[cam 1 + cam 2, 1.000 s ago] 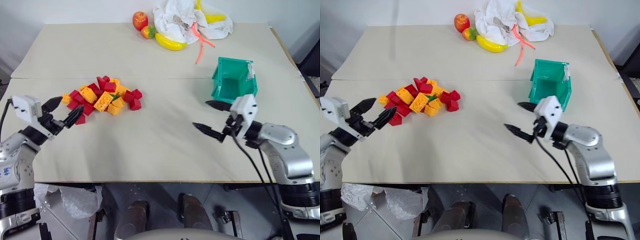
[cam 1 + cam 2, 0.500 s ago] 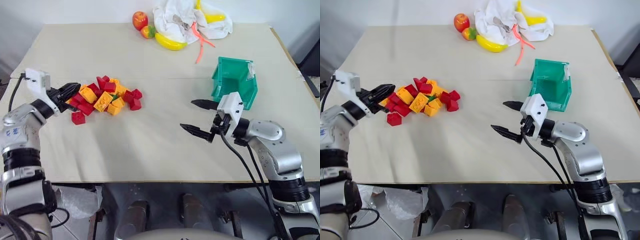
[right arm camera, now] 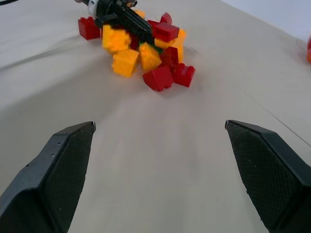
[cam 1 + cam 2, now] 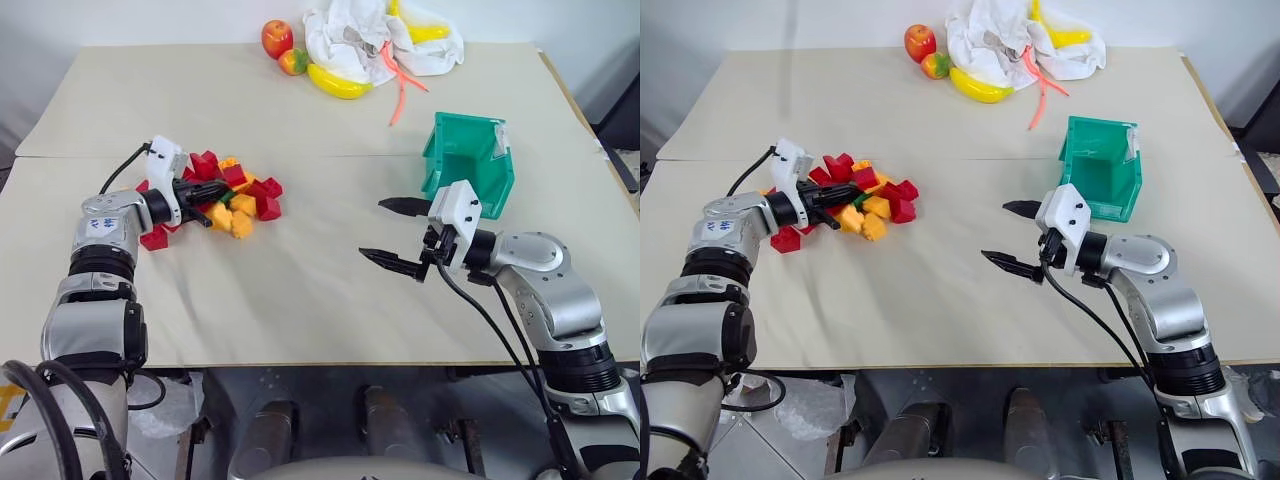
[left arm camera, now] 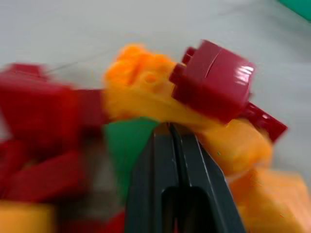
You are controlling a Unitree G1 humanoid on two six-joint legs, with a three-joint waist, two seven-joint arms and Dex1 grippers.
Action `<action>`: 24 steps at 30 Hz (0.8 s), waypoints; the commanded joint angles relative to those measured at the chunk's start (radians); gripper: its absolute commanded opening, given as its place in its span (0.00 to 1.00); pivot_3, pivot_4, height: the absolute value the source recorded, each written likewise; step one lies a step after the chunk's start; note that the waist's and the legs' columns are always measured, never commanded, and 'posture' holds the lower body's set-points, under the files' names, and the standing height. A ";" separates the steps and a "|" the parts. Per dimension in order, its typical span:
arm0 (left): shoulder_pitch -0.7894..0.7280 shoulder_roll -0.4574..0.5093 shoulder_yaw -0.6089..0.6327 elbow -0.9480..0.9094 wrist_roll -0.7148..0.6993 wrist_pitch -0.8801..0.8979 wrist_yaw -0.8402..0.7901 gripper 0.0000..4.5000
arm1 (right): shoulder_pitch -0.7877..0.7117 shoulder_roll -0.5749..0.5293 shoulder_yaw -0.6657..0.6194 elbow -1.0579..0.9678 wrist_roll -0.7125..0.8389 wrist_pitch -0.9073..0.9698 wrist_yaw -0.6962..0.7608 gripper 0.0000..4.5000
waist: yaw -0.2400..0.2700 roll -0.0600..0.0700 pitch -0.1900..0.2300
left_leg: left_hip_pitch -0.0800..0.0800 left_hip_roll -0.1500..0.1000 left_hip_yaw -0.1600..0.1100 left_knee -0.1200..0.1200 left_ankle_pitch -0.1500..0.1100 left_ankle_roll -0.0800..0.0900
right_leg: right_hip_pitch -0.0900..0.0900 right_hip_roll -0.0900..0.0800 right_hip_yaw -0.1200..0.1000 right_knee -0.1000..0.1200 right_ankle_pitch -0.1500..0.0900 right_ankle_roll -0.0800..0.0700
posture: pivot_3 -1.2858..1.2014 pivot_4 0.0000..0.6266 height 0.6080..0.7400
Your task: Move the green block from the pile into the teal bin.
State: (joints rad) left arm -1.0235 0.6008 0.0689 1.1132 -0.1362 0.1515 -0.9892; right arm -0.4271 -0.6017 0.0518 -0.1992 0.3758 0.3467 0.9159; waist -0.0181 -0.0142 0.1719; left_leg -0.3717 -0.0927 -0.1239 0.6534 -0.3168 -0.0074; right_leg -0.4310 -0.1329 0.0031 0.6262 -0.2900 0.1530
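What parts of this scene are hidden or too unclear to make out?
- The green block: left wrist view shows a blurred sliver beside the shut left end effector; whether they touch is unclear.
- The pile: in the head views the left end effector covers its middle, so the bricks underneath are hidden.
- The teal bin: its white label is too small to read.
- The white cloth: cut off by the top edge, covering some fruit.

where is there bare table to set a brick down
Bare table runs along the near edge, between the brick pile and the teal bin. The far left is bare too. Crowded: the pile, and the far edge with fruit and white cloth.
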 commanded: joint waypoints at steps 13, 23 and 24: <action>0.016 -0.023 0.113 -0.219 -0.079 0.085 0.055 0.01 | 0.006 -0.017 -0.033 -0.029 -0.010 -0.014 -0.013 1.00 | -0.012 -0.001 0.000 | 0.000 0.002 -0.001 0.002 0.000 0.000 | -0.001 0.000 0.001 0.001 0.000 0.000 | 0.52 0.24 1.00; 0.045 -0.017 0.180 -0.262 -0.066 0.343 0.463 0.01 | -0.005 -0.012 -0.027 -0.011 -0.023 -0.017 -0.006 1.00 | -0.004 -0.001 0.000 | 0.000 0.001 -0.001 0.003 -0.001 0.000 | 0.000 -0.001 0.001 0.002 0.000 0.001 | 0.52 0.24 1.00; 0.047 -0.020 0.172 -0.269 -0.065 0.365 0.460 0.01 | -0.010 -0.011 -0.025 -0.006 -0.024 -0.018 -0.005 1.00 | -0.004 -0.001 0.000 | 0.000 0.001 -0.001 0.003 -0.001 0.001 | 0.000 -0.001 0.001 0.002 0.000 0.001 | 0.52 0.24 1.00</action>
State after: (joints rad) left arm -0.9941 0.5733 0.2559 0.8559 -0.2055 0.4677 -0.5366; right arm -0.4208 -0.6082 0.0369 -0.1945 0.3527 0.3495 0.9061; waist -0.0224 -0.0151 0.1723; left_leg -0.3719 -0.0921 -0.1252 0.6573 -0.3175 -0.0067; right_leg -0.4302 -0.1341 0.0044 0.6279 -0.2895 0.1540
